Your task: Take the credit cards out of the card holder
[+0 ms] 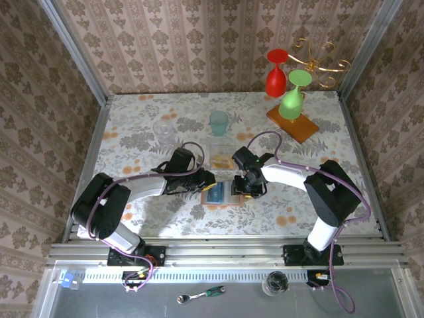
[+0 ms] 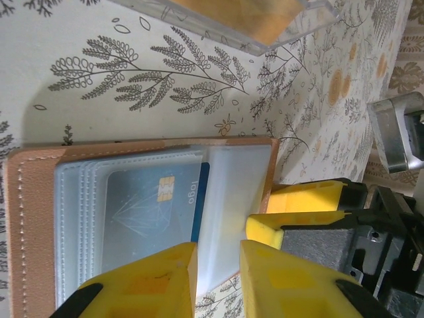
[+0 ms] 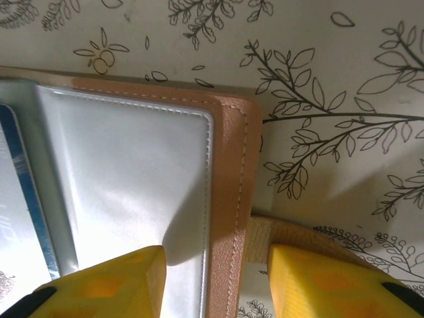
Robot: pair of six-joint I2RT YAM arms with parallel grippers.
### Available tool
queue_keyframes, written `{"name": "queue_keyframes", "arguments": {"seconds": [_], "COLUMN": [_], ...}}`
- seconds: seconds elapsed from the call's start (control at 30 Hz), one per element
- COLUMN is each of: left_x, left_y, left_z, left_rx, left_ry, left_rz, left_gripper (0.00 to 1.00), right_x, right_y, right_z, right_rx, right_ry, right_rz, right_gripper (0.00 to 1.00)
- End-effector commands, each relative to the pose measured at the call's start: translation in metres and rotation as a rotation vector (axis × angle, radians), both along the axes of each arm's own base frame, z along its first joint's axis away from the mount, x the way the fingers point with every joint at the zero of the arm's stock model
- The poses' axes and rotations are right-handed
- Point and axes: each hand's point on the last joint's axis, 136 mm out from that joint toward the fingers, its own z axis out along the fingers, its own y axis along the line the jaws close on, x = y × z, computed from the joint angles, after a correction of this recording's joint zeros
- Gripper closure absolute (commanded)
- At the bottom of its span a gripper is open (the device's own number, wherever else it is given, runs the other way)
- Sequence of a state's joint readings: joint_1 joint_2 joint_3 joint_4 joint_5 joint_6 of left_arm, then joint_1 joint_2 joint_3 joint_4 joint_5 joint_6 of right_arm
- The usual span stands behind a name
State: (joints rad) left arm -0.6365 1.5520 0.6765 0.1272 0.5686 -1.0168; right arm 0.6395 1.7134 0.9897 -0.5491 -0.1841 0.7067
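The card holder (image 1: 224, 194) lies open on the flowered tablecloth between my two grippers. Its tan leather rim (image 2: 30, 218) frames grey see-through pockets. A teal-blue credit card (image 2: 152, 212) with a gold chip sits inside a pocket; its blue edge (image 3: 32, 199) also shows in the right wrist view. My left gripper (image 2: 217, 275) hovers low over the holder's back-left corner, its jaws a narrow gap apart with nothing pinched. My right gripper (image 3: 213, 265) is open and straddles the holder's stitched tan side edge (image 3: 232, 199) without touching it.
A clear plastic case (image 1: 220, 146) lies just behind the holder, with a teal cup (image 1: 218, 122) and a clear glass (image 1: 164, 129) further back. A wooden slab (image 1: 293, 124) at back right carries red and green glasses beside a gold stand (image 1: 324, 63).
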Motion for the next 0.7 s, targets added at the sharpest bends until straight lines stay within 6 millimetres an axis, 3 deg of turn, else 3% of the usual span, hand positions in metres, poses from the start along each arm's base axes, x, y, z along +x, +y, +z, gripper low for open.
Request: {"name": "queue_keyframes", "arguments": {"seconds": [0.0,0.33,0.67], "left_x": [0.000,0.000,-0.008], "left_y": [0.006,0.015,0.041], "left_z": [0.004,0.003,-0.006], "left_rx": [-0.001,0.006,0.146], "left_ry": [-0.025,-0.024,-0.040], "left_rz": [0.000,0.022,0.017], "left_gripper": [0.75,0.75,0.75], "right_x": [0.006,0.014,0.019], "right_y": [0.007,0.013,0.015], "right_z": [-0.001,-0.003,0.000], "right_rx": [0.021,0.023,0.011], "right_ry": [-0.016,-0.022,-0.030], "right_rz": [0.007,0.020,0.034], "right_gripper": [0.57,0.69,0.71]}}
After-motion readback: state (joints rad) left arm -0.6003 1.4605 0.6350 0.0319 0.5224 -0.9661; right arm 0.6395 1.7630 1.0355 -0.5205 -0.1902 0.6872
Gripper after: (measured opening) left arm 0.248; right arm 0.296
